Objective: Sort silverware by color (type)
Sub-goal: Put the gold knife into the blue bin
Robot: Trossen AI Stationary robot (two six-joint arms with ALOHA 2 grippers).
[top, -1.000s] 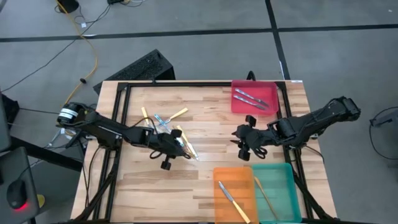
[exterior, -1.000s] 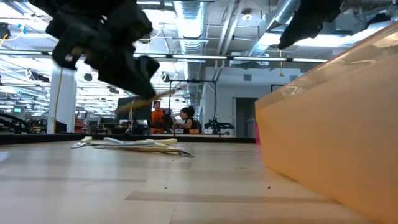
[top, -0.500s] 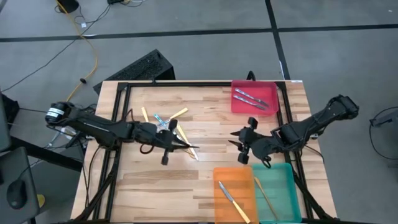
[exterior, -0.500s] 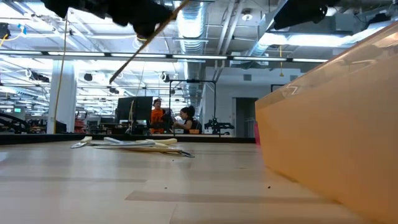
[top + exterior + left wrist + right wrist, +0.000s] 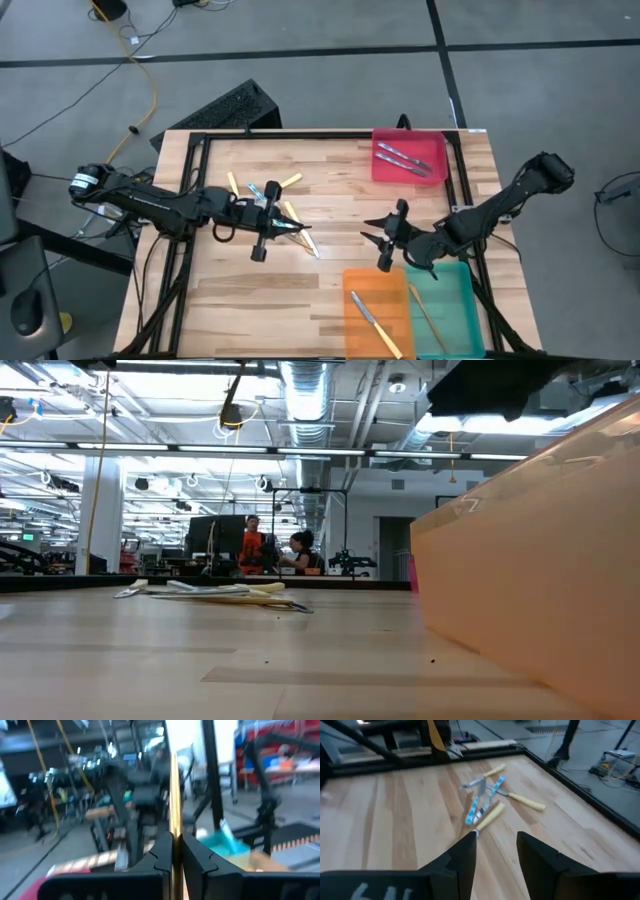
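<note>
The left gripper (image 5: 290,229) hangs over the middle of the counter (image 5: 330,290), jaws pinching a thin tan utensil (image 5: 174,805). Beneath it the mixed silverware pile (image 5: 268,196) lies toward the counter's left half, bare wood all around it. The right gripper (image 5: 375,238) hovers just beside the orange tray (image 5: 378,280), jaws spread and holding nothing. The teal tray (image 5: 445,290) and red tray (image 5: 408,158) line the right edge.

Three trays, four utensils sorted.
Red tray (image 5: 378,172) two, orange tray (image 5: 388,283) one, teal tray (image 5: 456,288) one; loose: three yellow-handled utensils (image 5: 527,802), two blue-handled utensils (image 5: 472,812).
</note>
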